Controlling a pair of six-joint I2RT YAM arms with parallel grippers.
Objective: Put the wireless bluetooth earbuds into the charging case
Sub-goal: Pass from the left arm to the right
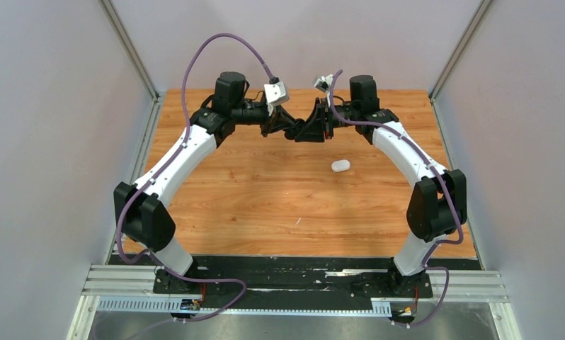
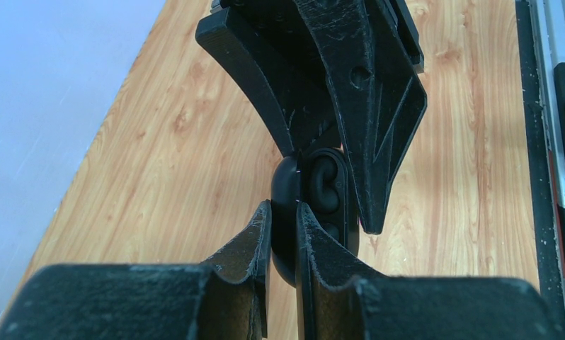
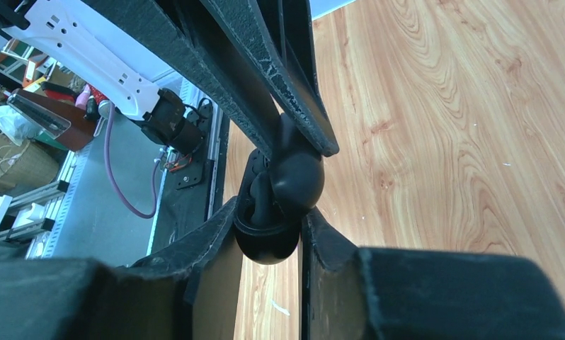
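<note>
Wooden worktop [image 1: 265, 205], far edge: your left gripper [image 2: 283, 210] clenched one black charging case [image 2: 288, 185]; right gripper [image 3: 269, 225] straddled it, grip unclear. One white case [image 1: 340, 166] lay mid-worktop.

Smooth black plastic charging case [image 2: 285, 212], grained wooden table [image 2: 159, 142]

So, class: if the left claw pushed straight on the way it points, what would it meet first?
The right claw: it faces the left claw head-on, its fingers flanking the black charging case that the left claw grips. Barely any gap shows, so contact would likely be immediate.
</note>
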